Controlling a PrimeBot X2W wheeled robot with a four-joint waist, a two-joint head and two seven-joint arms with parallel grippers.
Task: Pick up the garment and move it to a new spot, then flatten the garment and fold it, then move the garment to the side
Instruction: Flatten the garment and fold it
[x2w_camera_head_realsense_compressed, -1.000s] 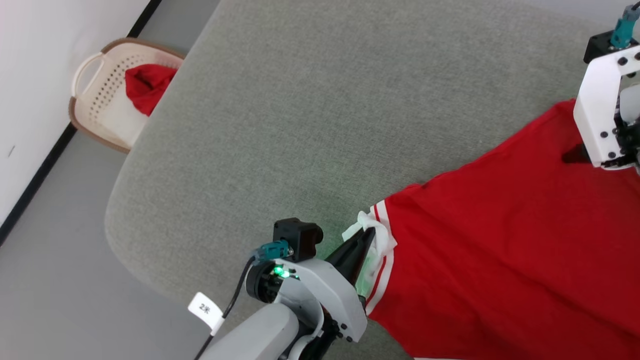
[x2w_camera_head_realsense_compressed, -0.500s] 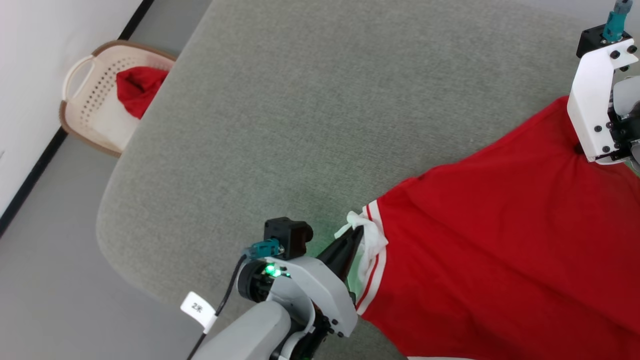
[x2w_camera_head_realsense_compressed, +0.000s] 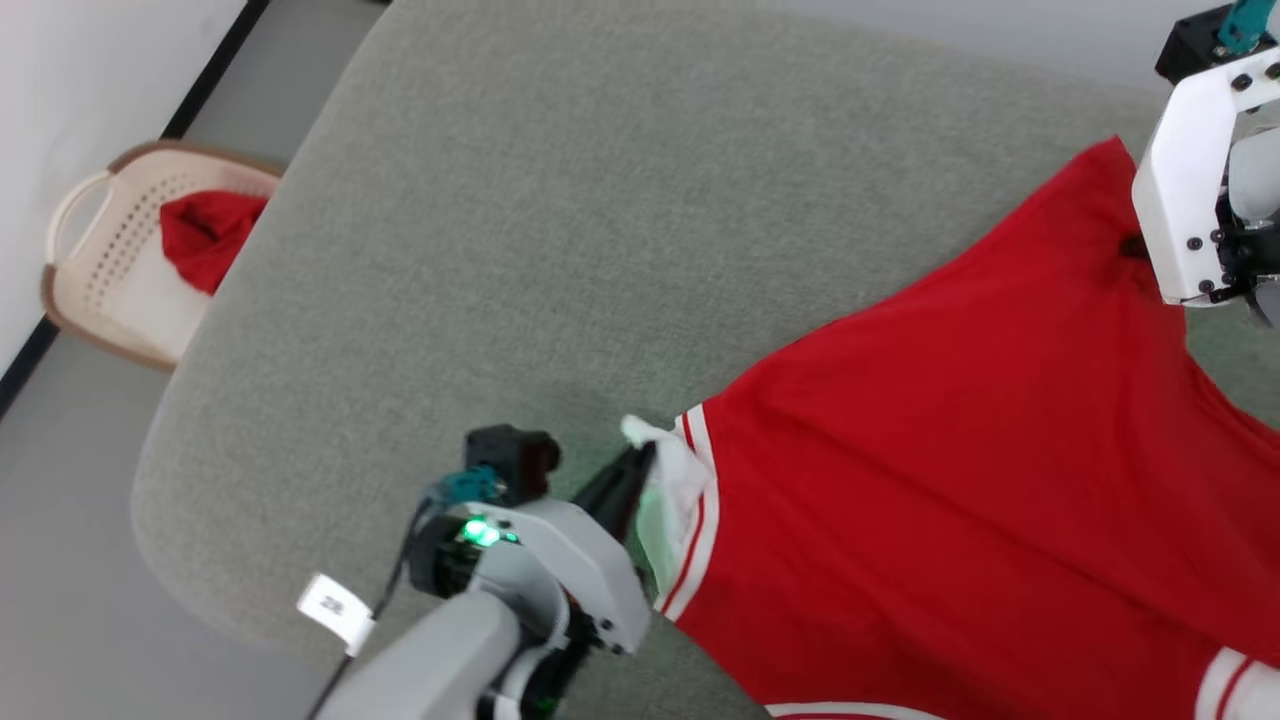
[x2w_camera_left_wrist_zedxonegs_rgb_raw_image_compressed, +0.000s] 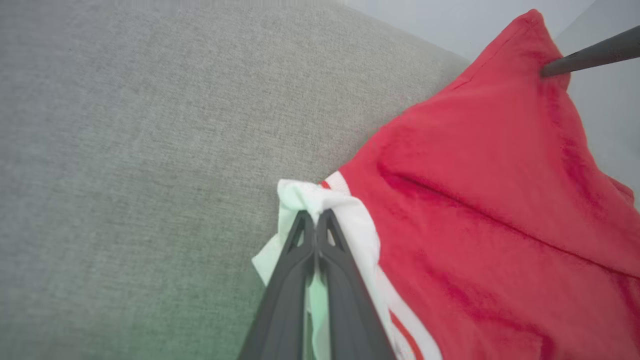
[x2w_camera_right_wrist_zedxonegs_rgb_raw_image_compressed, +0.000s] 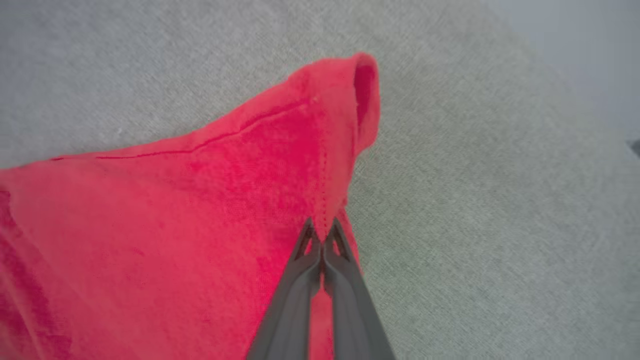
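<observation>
Garment (x2w_camera_head_realsense_compressed: 950, 450) corner newly between right fingers (x2w_camera_right_wrist_zedxonegs_rgb_raw_image_compressed: 292, 300), left fingers (x2w_camera_left_wrist_zedxonegs_rgb_raw_image_compressed: 282, 300) unchanged.

garment (x2w_camera_head_realsense_compressed: 950, 480) partly beyond the frame

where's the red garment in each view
Head view: garment lower right, on the grey cushion.
Left wrist view: garment right side, white trim in the shut left gripper.
Right wrist view: garment left side, corner in the shut right gripper.
Shared landmark: the grey cushion.
</observation>
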